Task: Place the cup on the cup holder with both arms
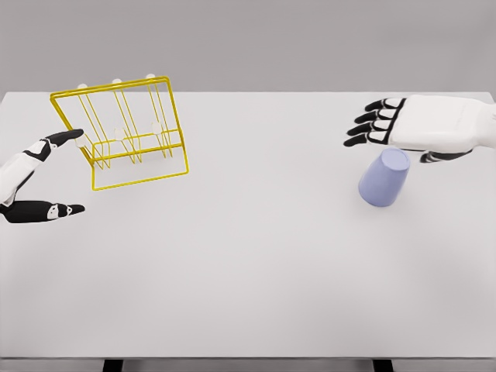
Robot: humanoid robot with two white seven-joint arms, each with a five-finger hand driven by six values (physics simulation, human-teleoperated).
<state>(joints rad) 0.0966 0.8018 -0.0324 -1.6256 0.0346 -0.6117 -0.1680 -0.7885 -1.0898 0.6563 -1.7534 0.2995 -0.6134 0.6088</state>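
Cup (384, 179), lavender and upside down, stands on the white surface (256, 271) just under my right hand (418, 124), whose fingers are spread and hold nothing. My left hand (35, 182) is open beside the yellow wire cup holder (124, 132). No readable writing shows on anything.

A wide stretch of bare white table (248, 279) is left open between the yellow wire cup holder (128, 132) at the far left and the lavender cup (384, 178) at the right. The holder's left side is crowded by the left hand (35, 182). The cup's far side is close to the right hand (418, 124) just above it.
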